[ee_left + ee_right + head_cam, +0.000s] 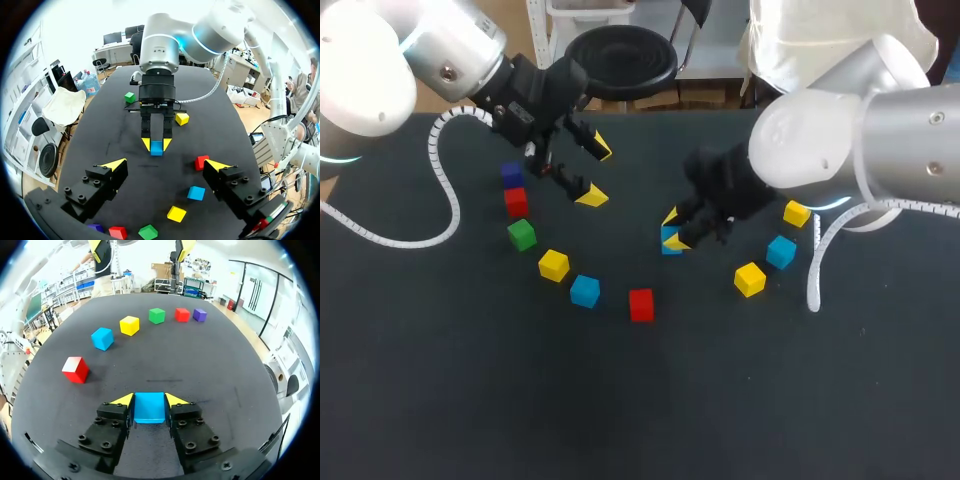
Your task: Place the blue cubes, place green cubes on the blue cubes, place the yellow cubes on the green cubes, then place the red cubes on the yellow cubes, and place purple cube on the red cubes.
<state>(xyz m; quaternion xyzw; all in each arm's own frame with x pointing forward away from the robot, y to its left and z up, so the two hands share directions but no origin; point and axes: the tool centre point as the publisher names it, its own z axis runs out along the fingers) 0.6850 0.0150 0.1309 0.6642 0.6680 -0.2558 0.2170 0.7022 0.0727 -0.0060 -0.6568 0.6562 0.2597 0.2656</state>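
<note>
Right hand [149, 401] grips a blue cube [149, 411] from both sides, low against the worktop [215, 360]. Left hand [166, 163] hangs wide open, empty, well apart from that cube. Best to seat the cube flat, then let go evenly so it does not twist.

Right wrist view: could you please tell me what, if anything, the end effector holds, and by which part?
The right end effector holds a blue cube by two opposite side faces, between its tips.

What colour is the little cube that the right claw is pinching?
Blue. The cube shows best in the right wrist view.
</note>
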